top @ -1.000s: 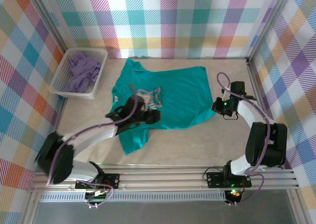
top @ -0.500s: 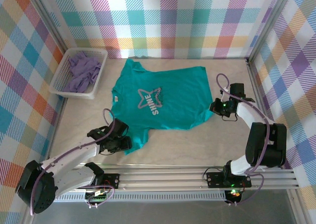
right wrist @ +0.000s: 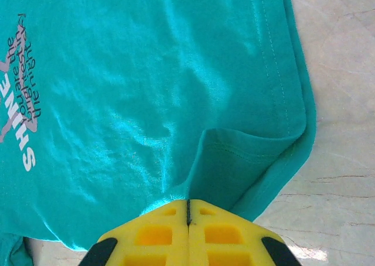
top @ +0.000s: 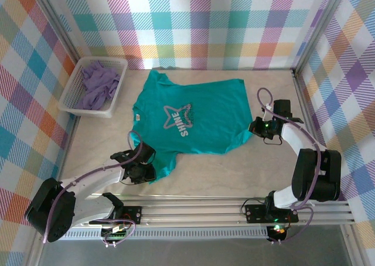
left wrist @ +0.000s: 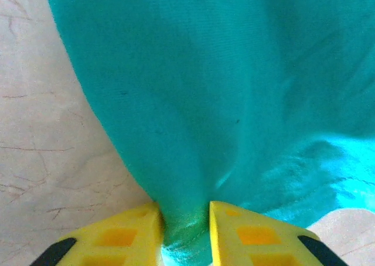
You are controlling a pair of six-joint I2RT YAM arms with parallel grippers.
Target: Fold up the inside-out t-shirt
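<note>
The inside-out t-shirt (top: 205, 111) is teal and lies spread flat on the table, its pale "SHINE" star print (top: 179, 120) facing up. My left gripper (top: 147, 171) is at the near sleeve end. In the left wrist view, teal cloth (left wrist: 193, 113) is bunched between its yellow fingers (left wrist: 126, 234), so my left gripper (left wrist: 184, 222) is closing on it. My right gripper (top: 254, 127) sits at the shirt's right corner. In the right wrist view, its jaws (right wrist: 188, 206) are pressed together on a raised fold of the hem (right wrist: 246, 154).
A white basket (top: 75, 105) holding a lavender garment (top: 96, 83) stands at the back left. Checked walls close in the table on three sides. Bare table (top: 234, 172) runs in front of the shirt, up to the rail at the near edge.
My left arm came off the shirt's middle and swung down to the near sleeve. Its jaws then narrowed onto the cloth there. The right arm has held still.
</note>
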